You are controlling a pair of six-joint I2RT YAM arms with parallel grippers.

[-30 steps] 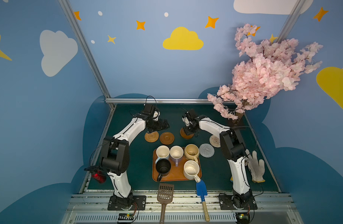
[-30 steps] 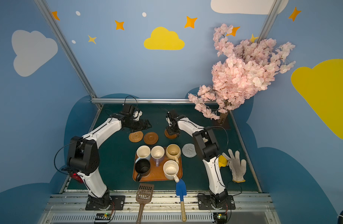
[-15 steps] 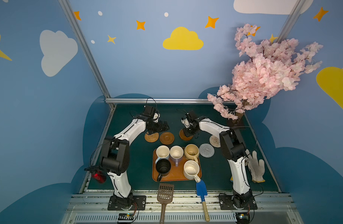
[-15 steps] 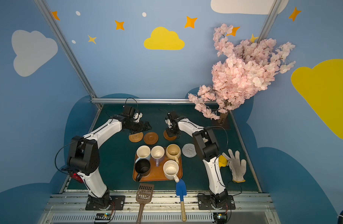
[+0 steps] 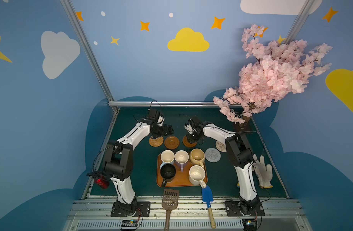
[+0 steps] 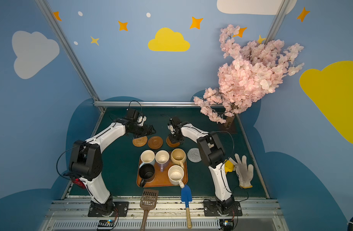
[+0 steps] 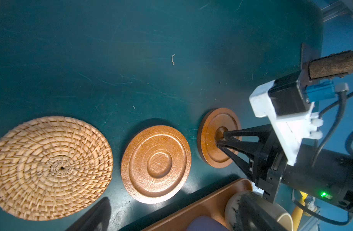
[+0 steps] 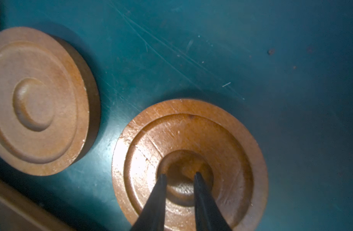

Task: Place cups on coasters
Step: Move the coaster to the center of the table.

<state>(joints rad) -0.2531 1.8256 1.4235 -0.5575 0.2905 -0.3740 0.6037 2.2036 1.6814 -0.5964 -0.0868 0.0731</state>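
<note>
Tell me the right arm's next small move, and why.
Probably lift the right gripper straight up off the wood coaster. Its tips, slightly apart and holding nothing, are at the coaster's centre dimple, and that coaster lies flat and bare. The tan mug, the closest one, stands on the tray, so clearing upward first should avoid dragging the coaster.

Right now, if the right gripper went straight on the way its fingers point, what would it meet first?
The dark wood coaster beneath the right gripper: its fingers aim into the centre recess. Whether the tips already touch it, I cannot tell.
</note>
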